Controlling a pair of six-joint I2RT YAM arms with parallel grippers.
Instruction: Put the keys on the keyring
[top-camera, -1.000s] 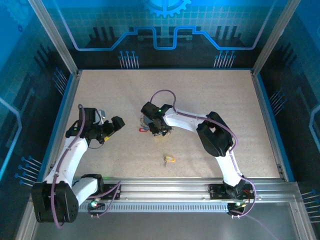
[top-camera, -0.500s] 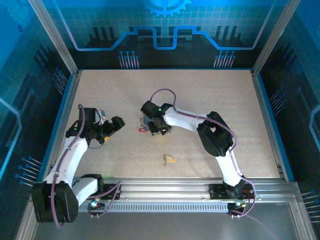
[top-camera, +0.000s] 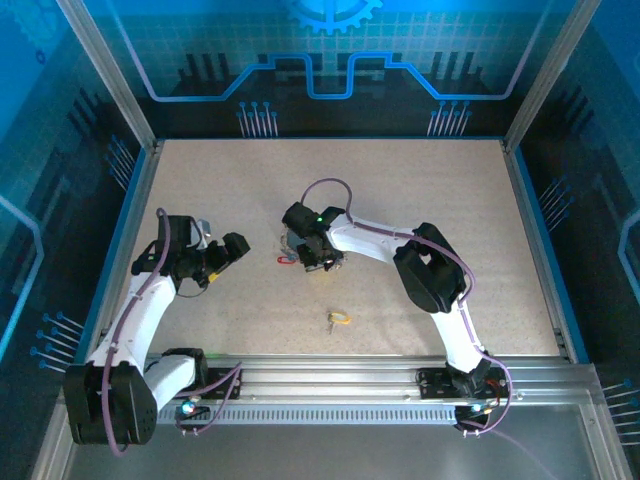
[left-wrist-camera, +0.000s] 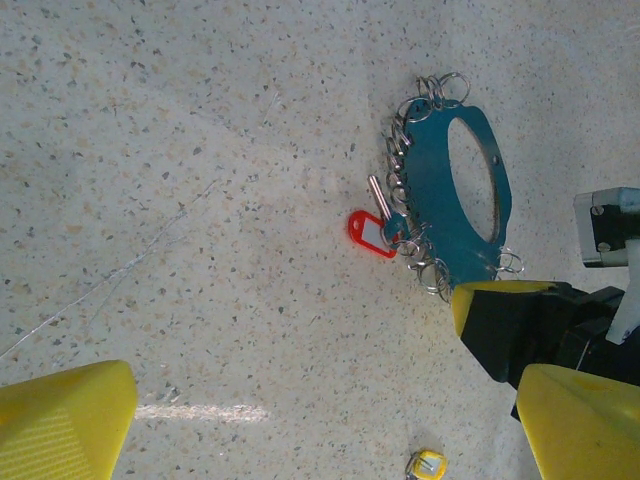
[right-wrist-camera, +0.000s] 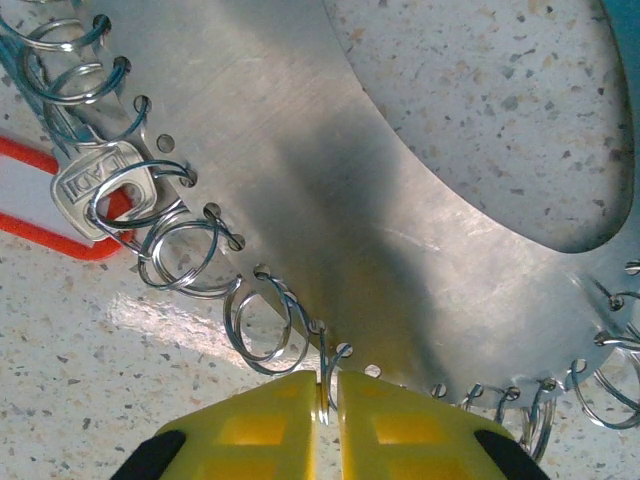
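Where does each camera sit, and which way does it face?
Top external: overhead behind the robot, looking down at the table; left arm and right arm show.
Left wrist: on the left arm, facing the teal oval plate; the open left gripper frames it.
Right wrist: close above the plate's edge; the right gripper pinches a split ring.
Shared: both wrist views show the red-tagged key.

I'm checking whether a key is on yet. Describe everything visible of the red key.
The red key is a small silver key with a red plastic tag holding a white label. It lies flat on the speckled table, its stamped head apparently threaded by a wire ring at the edge of the teal plate.
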